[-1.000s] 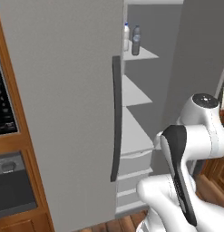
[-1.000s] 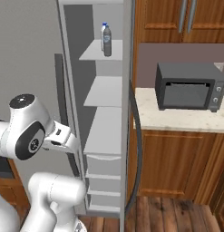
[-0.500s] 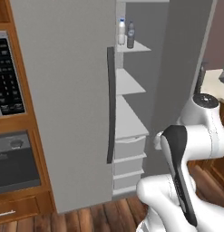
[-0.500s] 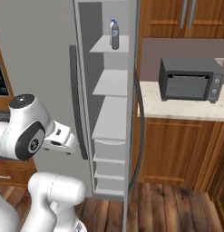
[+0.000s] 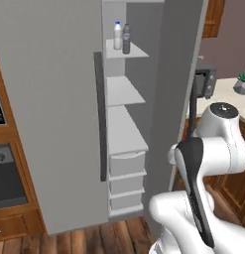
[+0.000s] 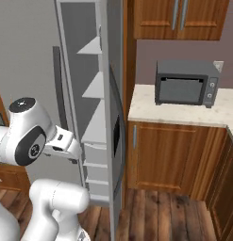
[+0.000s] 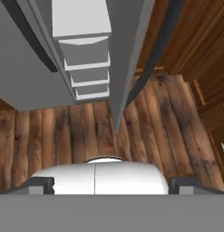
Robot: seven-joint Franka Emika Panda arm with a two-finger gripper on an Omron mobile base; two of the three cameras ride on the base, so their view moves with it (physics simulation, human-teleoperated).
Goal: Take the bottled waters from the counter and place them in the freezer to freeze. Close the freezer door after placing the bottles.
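bottles on the top shelf, door ajar, pincer spread and empty

no brand, label or writing can be read on anything here.

the two small plastic bottled waters, one whitish-clear with a blue cap and one smoky grey, stand upright and just beside each other on the top pale shelf of the tall narrow grey freezer, high above and ahead of the pincer. the tall grey freezer door with a long dark vertical handle stands open, edge-on in the hand view, ahead of the pincer. the white arm's two-finger pincer points down at the brown wooden plank floor, its dark tips spread wide, nothing between them. the beige speckled stone counter carries a dark grey microwave, off to the pincer's right.

against the earlier frames the whole picture has shifted in both base views: the camera has moved, and the freezer opening now looks narrower in the right one. the bottles sit on the same shelf as before.
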